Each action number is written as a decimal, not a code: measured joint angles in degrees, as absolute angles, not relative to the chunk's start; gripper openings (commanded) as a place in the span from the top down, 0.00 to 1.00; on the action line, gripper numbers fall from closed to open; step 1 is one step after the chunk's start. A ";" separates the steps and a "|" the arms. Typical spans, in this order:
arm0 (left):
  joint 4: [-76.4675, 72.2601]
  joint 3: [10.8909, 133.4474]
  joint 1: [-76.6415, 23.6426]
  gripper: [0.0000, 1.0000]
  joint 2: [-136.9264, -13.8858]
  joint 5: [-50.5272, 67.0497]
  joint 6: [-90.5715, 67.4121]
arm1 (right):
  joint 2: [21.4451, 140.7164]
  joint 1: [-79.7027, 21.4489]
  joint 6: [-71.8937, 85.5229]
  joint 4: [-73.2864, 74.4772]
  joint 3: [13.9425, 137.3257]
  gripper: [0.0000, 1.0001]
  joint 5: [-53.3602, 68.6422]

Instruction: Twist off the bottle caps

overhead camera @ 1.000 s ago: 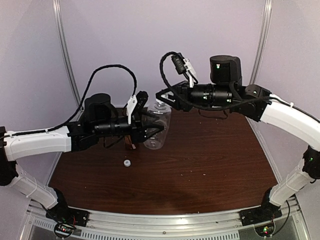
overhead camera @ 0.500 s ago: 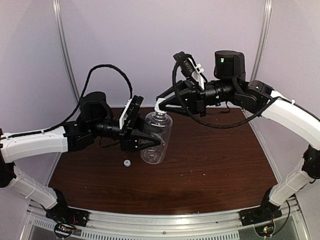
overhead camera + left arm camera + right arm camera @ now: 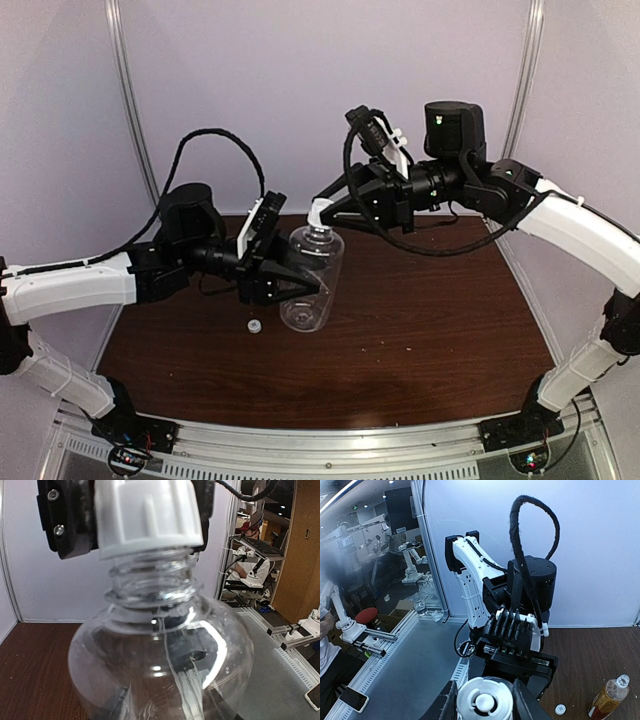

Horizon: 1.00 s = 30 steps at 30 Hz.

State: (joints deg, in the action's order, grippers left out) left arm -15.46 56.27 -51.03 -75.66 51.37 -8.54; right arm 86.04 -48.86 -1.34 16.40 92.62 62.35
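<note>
Clear bottle (image 3: 306, 285) held near-upright, neck up, cap (image 3: 147, 512) in right gripper (image 3: 319, 209).

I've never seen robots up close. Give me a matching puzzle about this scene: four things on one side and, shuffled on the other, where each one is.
Things:
1. clear bottle
2. top cap
3. loose cap
4. amber bottle

Places:
A. lying alone on the table
B. in the left gripper
C. standing on the table
D. in the right gripper

Pairs: 1-B, 2-D, 3-A, 4-C.
</note>
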 measured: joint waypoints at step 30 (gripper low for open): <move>-16.58 57.82 -50.96 0.78 -76.09 38.52 -7.03 | 81.84 -50.22 8.64 17.78 91.68 0.10 41.12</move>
State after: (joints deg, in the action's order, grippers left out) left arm -16.58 57.82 -50.96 -76.09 38.52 -7.03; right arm 81.84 -50.22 8.64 17.78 91.68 41.12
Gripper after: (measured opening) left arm 0.483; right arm 0.897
